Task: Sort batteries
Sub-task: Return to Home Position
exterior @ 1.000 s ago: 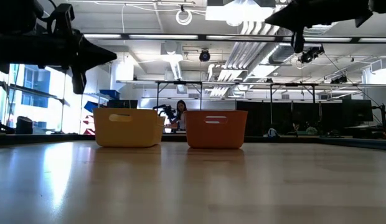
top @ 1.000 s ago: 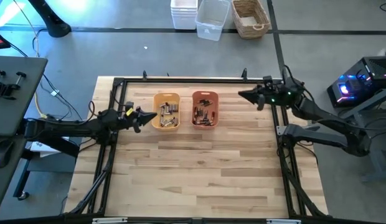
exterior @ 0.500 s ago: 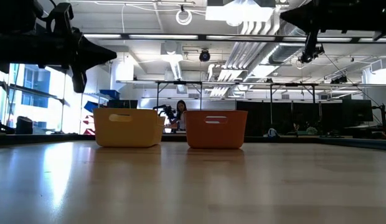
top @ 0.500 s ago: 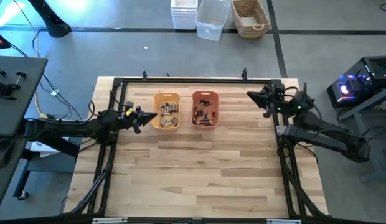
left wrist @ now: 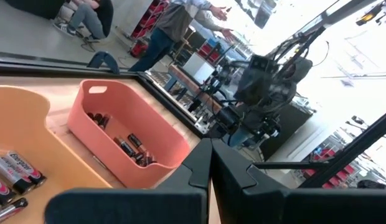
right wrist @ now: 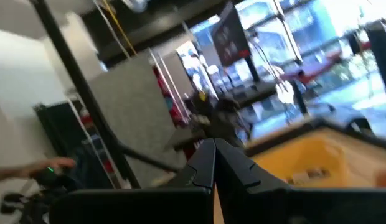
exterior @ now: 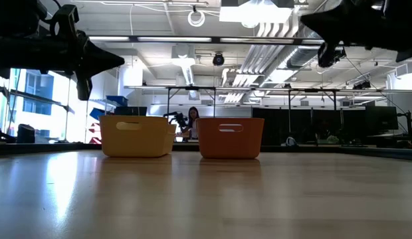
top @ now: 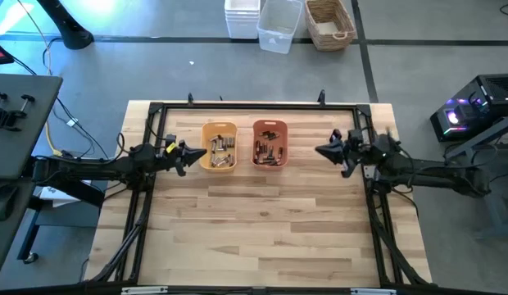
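Holding batteries (top: pixel 222 152), yellow bin (top: pixel 219 129) & orange bin (top: pixel 270 125) sit at 12 o'clock; L gripper (top: pixel 203 152) at 9, R gripper (top: pixel 319 151) at 3, both pressed together, empty.

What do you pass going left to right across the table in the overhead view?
left gripper → yellow tray → orange tray → right gripper

The right end effector (right wrist: pixel 213 146), its two dark fingers pressed tip to tip, faces into the room; a yellow tray (right wrist: pixel 330 152) lies ahead, off to one side, with bright windows (right wrist: pixel 305 37) beyond.
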Controlling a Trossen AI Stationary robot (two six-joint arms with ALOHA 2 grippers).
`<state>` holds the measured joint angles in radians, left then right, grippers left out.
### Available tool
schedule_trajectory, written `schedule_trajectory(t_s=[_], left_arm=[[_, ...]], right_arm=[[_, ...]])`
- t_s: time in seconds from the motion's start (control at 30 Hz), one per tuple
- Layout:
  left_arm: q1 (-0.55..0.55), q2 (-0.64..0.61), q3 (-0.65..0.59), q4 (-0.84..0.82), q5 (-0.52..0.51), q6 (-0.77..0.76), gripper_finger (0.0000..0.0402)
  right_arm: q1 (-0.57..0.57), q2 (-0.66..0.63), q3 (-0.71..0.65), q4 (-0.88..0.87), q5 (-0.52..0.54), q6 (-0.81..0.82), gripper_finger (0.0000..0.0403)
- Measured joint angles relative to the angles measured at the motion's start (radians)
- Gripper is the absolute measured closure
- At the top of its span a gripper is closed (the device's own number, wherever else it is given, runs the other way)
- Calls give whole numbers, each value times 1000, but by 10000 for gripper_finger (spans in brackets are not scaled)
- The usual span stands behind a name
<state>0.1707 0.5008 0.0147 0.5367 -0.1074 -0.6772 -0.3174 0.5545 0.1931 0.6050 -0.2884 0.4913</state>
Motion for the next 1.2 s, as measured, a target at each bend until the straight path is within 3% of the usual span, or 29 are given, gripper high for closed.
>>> schedule_trajectory(t_s=[0.17, 0.57, 0.77, 1.0, 1.2], left_arm=[[0, -7, 0, -3, 0, 0, 402], [0, -154, 1, -55, 0, 0, 402], [0, -255, 1, -181, 0, 0, 402], [0, -374, 1, -365, -1, 0, 402], [0, -411, 1, -521, 6, 1, 401]], right_arm=[[43, 0, -85, 22, 74, -46, 403], [44, 2, -144, -155, 45, -179, 403], [63, 2, -144, -182, -54, -157, 403], [102, 0, -144, -203, -9, -237, 403], [102, 1, -144, -226, 1, -123, 403]])
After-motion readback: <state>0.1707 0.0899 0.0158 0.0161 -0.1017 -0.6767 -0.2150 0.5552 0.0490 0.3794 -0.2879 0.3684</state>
